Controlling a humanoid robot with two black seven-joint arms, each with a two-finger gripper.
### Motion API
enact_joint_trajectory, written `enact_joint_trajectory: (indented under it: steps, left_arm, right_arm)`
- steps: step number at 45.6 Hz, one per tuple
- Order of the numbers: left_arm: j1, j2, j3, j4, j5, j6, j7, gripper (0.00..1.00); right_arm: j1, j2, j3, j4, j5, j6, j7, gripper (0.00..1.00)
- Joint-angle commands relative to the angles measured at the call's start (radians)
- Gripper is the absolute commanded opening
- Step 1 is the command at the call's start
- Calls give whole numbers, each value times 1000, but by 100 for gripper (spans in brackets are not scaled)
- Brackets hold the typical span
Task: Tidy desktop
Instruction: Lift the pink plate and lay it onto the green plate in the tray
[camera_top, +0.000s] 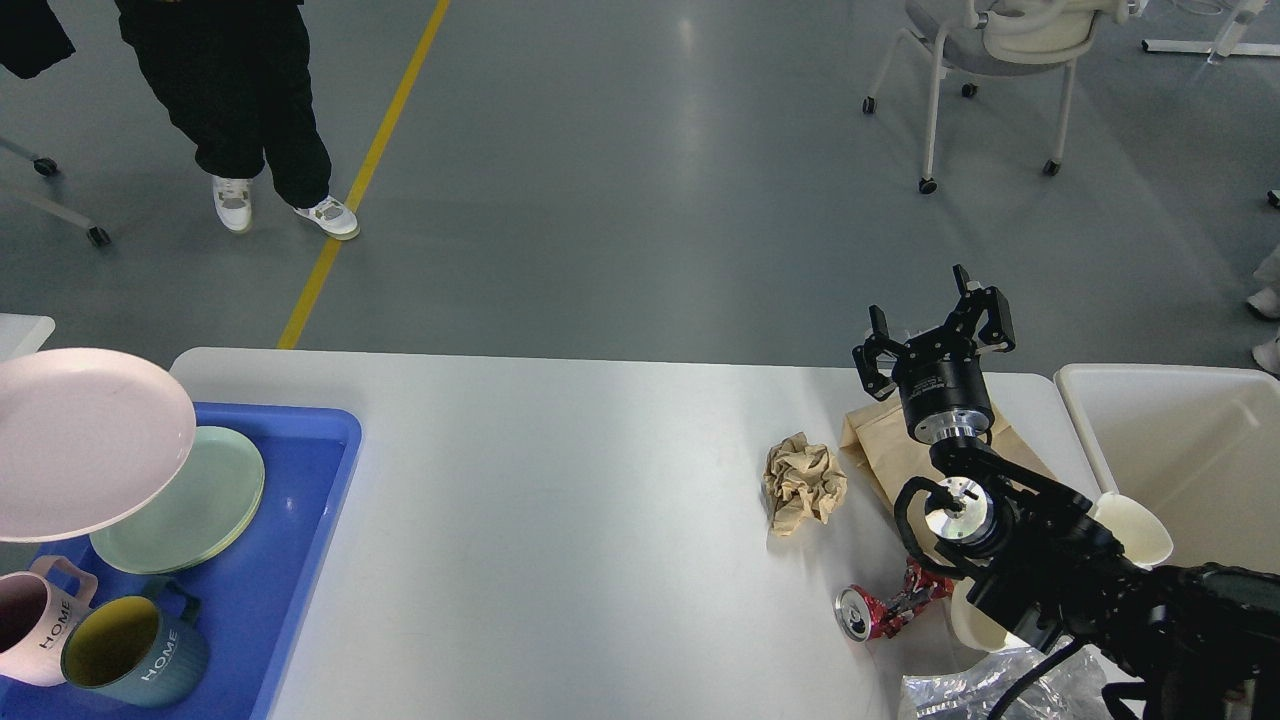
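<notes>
The large smooth white-grey desktop (600, 520) fills the middle of the frame. At the left edge a round pale-pink plastic plate (80, 440) hangs above the blue plastic tray (290, 560), overlapping the round pale-green plate (200, 510) that lies in it. Whatever carries the pink plate is cut off by the frame, so the left gripper is not visible and its state cannot be told. Two mugs, one pink (25, 630) and one dark teal with a yellow inside (135, 650), sit at the tray's lower left.

The step in hand looks like stacking the pink plate onto the green one. The next move calls for lowering it level and centred, then letting go.

At the right, the black right gripper (935, 335) stands over the table's far edge with its fingers spread wide and nothing between them. Below it lie a flat brown paper bag (880, 450), a crumpled ball of brown paper (803, 480), a crushed red drink can (880, 610), white paper cups (1135, 525) and clear plastic wrap (960, 685). This litter probably belongs in the cream-white rectangular bin (1170, 440) at the right edge.
</notes>
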Motion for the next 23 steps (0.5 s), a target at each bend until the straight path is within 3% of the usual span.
enact_joint_trajectory:
  steps: [1, 8, 13, 23]
  left_arm:
    - [131, -13, 4, 33, 10, 176, -114, 0]
    - [231, -79, 4, 62, -4, 373, -195, 0]
    - [286, -136, 4, 94, -13, 467, -240, 0]
    - [395, -228, -3, 165, -104, 603, -270, 0]
  right_arm:
    - [0, 0, 0, 0, 0, 0, 1, 100]
    - [0, 0, 0, 0, 0, 0, 0, 100]
    - [0, -1, 0, -1, 0, 0, 0, 100]
    - [0, 0, 0, 0, 0, 0, 1, 100]
